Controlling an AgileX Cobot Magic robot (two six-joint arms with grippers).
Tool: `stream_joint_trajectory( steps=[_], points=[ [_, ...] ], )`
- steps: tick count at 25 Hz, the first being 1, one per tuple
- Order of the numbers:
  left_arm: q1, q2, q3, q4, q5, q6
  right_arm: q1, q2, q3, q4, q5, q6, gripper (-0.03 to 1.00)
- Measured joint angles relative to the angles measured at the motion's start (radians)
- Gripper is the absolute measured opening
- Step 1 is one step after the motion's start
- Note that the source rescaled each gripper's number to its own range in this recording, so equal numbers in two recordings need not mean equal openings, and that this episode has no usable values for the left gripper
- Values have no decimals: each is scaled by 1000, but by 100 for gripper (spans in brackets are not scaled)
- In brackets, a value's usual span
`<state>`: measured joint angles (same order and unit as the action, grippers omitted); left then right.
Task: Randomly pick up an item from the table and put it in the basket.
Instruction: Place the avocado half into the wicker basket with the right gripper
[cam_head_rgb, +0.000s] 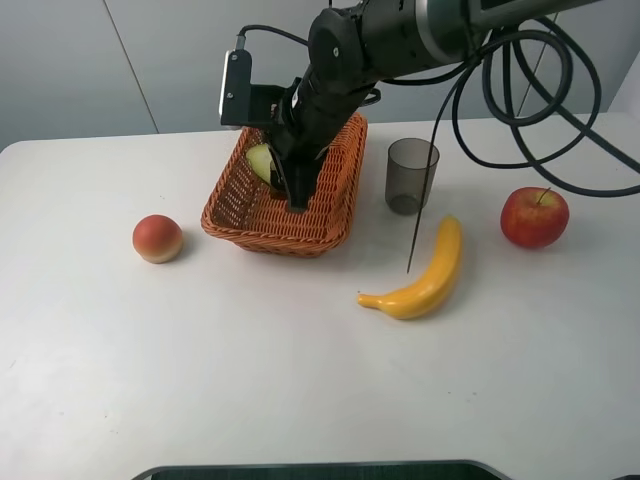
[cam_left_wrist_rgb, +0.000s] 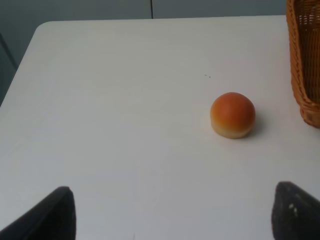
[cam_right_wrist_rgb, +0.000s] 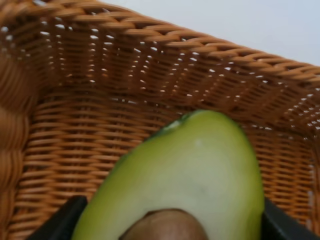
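Note:
The half avocado (cam_head_rgb: 260, 160) has pale green flesh and a brown pit (cam_right_wrist_rgb: 165, 225). It sits between the fingers of my right gripper (cam_head_rgb: 290, 185) inside the orange-brown wicker basket (cam_head_rgb: 250, 225). In the right wrist view the avocado (cam_right_wrist_rgb: 185, 170) fills the lower frame, with a black finger (cam_right_wrist_rgb: 60, 225) on each side and the basket wall (cam_right_wrist_rgb: 150, 75) behind. The right arm reaches across from the right of the white table (cam_head_rgb: 300, 380). My left gripper (cam_left_wrist_rgb: 170, 220) is open and empty, high over the table, and is out of the exterior high view.
A round orange-red peach (cam_head_rgb: 157, 238) lies left of the basket, ahead of the left gripper (cam_left_wrist_rgb: 232, 114). A grey translucent cup (cam_head_rgb: 412, 175), a yellow banana (cam_head_rgb: 425, 275) and a red apple (cam_head_rgb: 534, 216) stand right of the basket. Black cables (cam_head_rgb: 520, 100) hang off the right arm.

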<state>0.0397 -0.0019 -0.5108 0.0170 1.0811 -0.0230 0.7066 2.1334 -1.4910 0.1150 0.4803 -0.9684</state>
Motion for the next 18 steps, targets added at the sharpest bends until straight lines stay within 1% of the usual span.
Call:
stream_joint_trajectory(
  steps=[8,13,14,17,18],
  points=[
    [0,0,0,0,0,0,-8,26,-2,3,-72,-19,0],
    [0,0,0,0,0,0,-8,26,-4,3,-82,-34,1],
    [0,0,0,0,0,0,-8,26,-4,3,-82,-34,10],
    [0,0,0,0,0,0,-8,26,-6,3,-82,-38,59],
    [0,0,0,0,0,0,-8,26,-6,3,-82,-38,73]
  ],
)
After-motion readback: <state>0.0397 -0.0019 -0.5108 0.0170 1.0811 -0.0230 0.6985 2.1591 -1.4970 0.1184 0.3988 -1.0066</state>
